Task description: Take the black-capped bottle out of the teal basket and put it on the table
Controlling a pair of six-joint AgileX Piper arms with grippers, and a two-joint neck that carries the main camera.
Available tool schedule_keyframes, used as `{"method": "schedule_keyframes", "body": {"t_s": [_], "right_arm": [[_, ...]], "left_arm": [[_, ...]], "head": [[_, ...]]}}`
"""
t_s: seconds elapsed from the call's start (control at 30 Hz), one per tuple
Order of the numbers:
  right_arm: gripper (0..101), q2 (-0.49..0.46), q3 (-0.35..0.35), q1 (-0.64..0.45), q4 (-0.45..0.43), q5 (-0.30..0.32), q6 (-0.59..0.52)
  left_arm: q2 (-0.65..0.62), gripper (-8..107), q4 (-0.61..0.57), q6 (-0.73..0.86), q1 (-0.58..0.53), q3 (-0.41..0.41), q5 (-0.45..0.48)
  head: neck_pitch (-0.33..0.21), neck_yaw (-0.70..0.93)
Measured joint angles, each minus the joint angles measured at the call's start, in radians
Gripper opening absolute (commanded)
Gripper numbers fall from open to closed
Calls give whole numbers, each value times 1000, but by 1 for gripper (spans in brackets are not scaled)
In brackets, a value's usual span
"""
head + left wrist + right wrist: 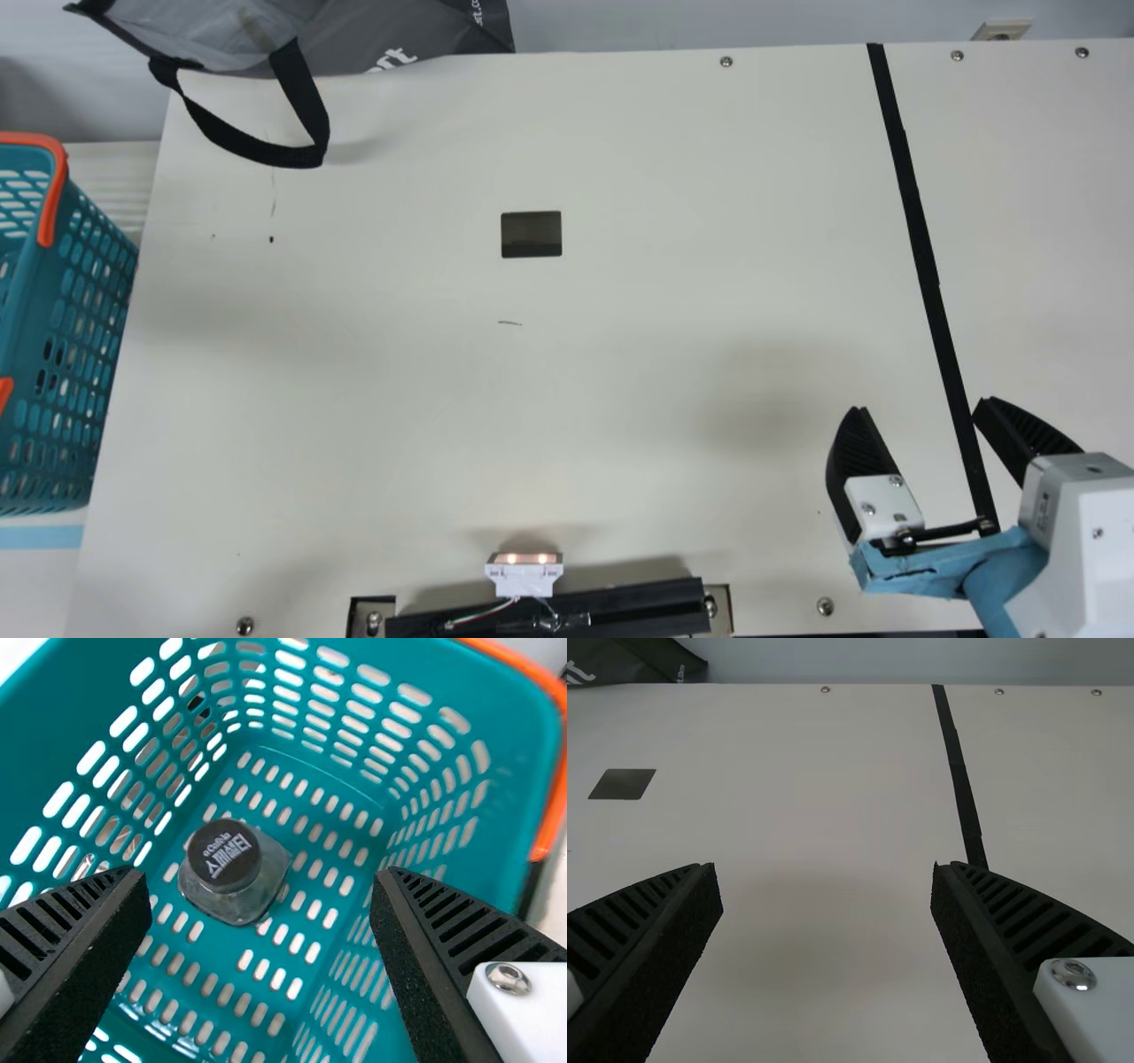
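Along table's (399, 266) far edge | wall (664, 22), grey bag (381, 27) | left fingers (89, 948) spread | right fingers (855, 452) spread

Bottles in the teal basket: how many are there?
1. The black-capped bottle stands on the floor of the teal basket, below the open left gripper. Part of the basket lies behind the fingers or beyond the view, so another could be hidden.

Bottle (234, 873) in basket (28, 310); basket left of table (399, 372); bag (390, 31) at table's back left.

Free room around bottle (232, 875), between basket walls (75, 713)
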Motion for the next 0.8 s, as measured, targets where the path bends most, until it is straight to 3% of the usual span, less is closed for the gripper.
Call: {"method": "schedule_keyframes", "body": {"t_s": [0.8], "right_arm": [[91, 0, 0, 0, 0, 0, 0]], "left_arm": [[202, 107, -73, 120, 23, -93, -31]], "head": [[-5, -5]]}}
